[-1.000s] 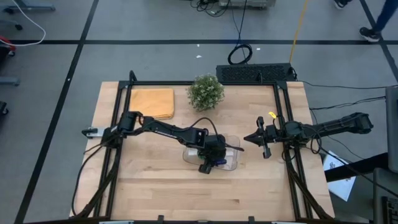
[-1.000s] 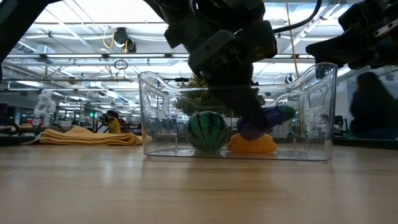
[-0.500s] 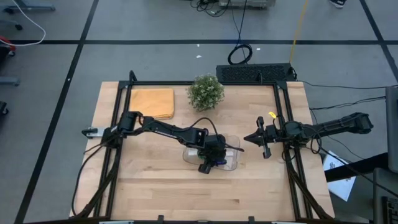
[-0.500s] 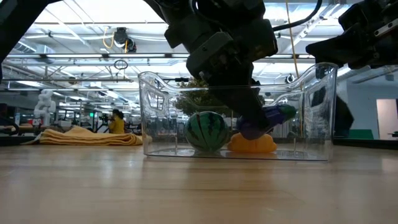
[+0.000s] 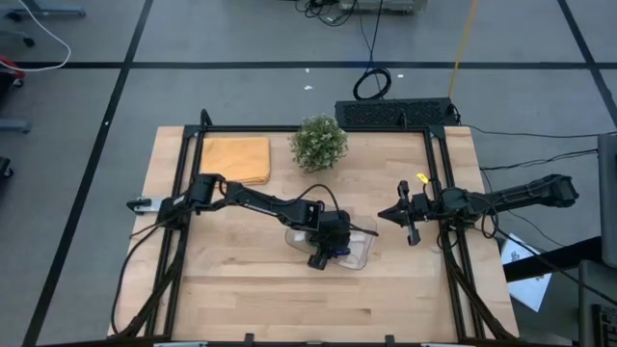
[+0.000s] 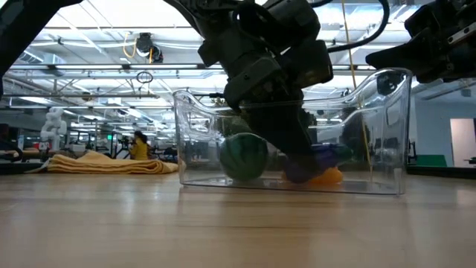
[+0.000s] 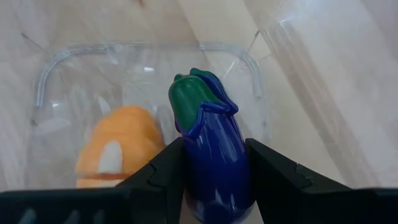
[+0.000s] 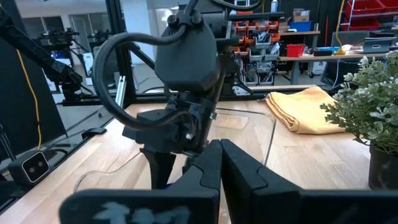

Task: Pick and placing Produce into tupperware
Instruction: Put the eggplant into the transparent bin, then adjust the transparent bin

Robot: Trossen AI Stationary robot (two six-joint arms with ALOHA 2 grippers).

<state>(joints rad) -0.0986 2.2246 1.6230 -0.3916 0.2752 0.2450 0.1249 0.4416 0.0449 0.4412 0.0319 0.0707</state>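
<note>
A folded yellow-orange cloth (image 5: 235,159) lies at the table's far left corner and a bushy potted plant (image 5: 319,143) stands just to its right, while near the middle of the wooden table (image 5: 241,289) the left gripper (image 7: 211,163) reaches down into the clear tupperware (image 6: 195,134), its two dark fingers (image 7: 165,177) partly parted and clamped on either side of the purple eggplant piece (image 7: 210,149), whose green cap points away from the wrist; inside the container the green striped ball (image 6: 242,155) sits on the floor, and the orange piece (image 7: 118,146) lies right beside the eggplant, apparently touching it, so all three pieces of produce sit within the walls and only the release looks to be left; further right, the right gripper (image 5: 410,215) waits with its fingers pressed together, holding nothing, just off the container's right edge and a little above it; the risk, judging from how low and tightly the left gripper is wedged, is that opening or lifting out could catch a wall and drag or tip the light container, or nudge the orange piece, or carry the eggplant back up if a finger sticks to it
</note>
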